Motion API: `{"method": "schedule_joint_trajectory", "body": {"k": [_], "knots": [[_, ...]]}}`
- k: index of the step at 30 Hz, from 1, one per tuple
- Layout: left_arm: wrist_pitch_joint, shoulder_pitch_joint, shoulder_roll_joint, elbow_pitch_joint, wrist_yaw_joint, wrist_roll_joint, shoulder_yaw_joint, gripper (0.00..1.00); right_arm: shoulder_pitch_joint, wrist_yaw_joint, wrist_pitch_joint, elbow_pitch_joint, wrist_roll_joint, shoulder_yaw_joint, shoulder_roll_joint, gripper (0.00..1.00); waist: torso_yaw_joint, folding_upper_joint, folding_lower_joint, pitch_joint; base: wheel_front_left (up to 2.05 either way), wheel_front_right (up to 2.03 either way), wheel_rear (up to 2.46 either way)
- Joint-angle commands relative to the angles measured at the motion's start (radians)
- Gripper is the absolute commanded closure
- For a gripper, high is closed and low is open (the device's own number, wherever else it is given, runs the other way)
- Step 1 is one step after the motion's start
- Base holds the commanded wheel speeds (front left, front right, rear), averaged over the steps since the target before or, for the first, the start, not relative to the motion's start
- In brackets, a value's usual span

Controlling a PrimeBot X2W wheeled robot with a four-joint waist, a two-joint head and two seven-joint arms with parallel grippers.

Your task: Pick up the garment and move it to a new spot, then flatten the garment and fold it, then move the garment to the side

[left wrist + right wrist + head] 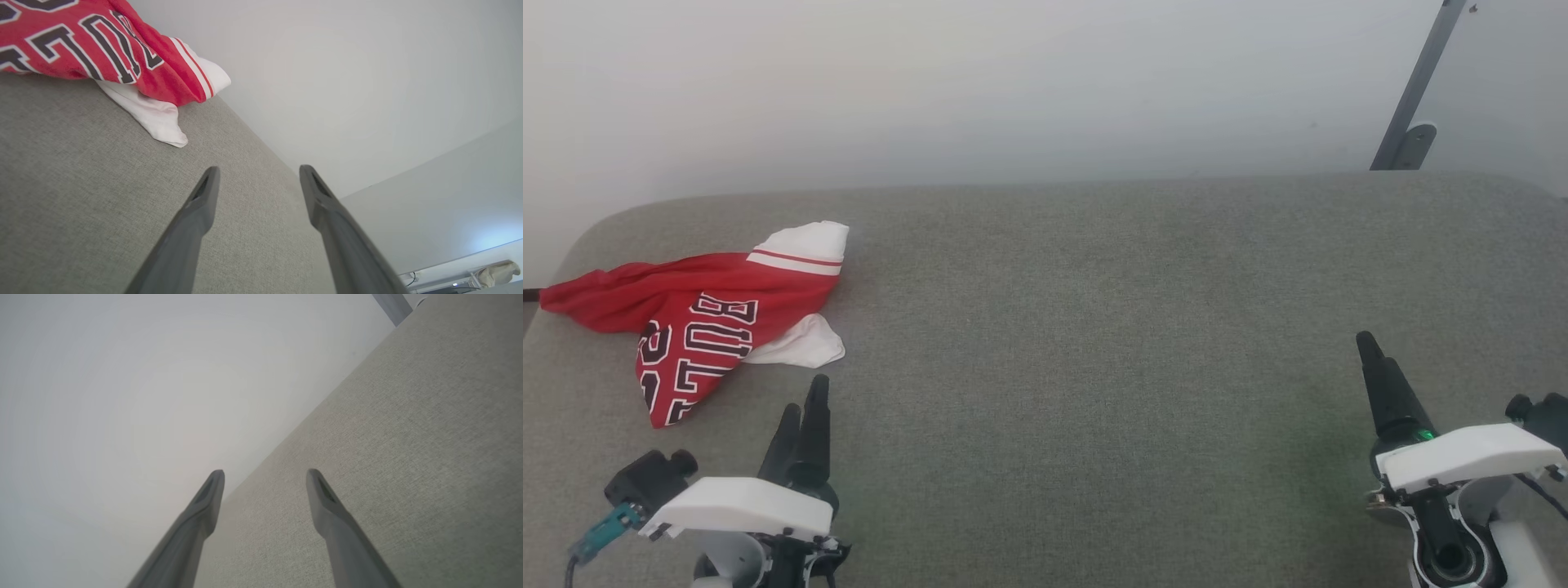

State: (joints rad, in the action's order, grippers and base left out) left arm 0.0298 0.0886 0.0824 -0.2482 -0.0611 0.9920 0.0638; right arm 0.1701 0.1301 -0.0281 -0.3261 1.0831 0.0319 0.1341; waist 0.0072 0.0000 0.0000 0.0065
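Observation:
The garment (703,314) is a red jersey with white sleeves and black white-edged lettering, lying crumpled at the far left of the grey fabric surface (1094,327). In the left wrist view the garment (102,53) fills the upper left corner, a white sleeve trailing toward the fingers. My left gripper (805,400) hovers just below and right of the jersey, apart from it; in its wrist view the left gripper (257,171) is open and empty. At the lower right my right gripper (1368,343) stands far from the jersey, and its wrist view shows the right gripper (265,473) open, holding nothing.
A pale wall (1045,82) runs behind the surface. A grey metal strut (1417,90) leans at the back right. The surface's rounded left edge (572,237) lies close to the garment.

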Motion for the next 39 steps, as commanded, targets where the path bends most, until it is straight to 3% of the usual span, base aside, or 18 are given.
{"method": "schedule_joint_trajectory", "body": {"k": [1,18,39], "knots": [[0.012,0.017,0.01,0.019,0.008,-0.051,-0.009,0.0,0.034,0.0,-0.013,0.016,-0.053,-0.005,0.012,0.0,0.0,0.0,0.0,0.0,0.0,0.0,0.0],[0.07,0.008,0.042,0.021,0.061,-0.308,-0.068,0.0,0.073,0.0,-0.071,-0.027,-0.386,-0.018,0.021,0.0,0.001,0.0,0.0,-0.002,0.0,0.0,0.0],[0.126,0.012,0.067,0.02,0.105,-0.521,-0.111,0.0,0.11,0.001,-0.129,-0.057,-0.637,-0.026,0.037,0.0,0.0,0.0,0.0,-0.002,0.0,0.0,0.0]]}}
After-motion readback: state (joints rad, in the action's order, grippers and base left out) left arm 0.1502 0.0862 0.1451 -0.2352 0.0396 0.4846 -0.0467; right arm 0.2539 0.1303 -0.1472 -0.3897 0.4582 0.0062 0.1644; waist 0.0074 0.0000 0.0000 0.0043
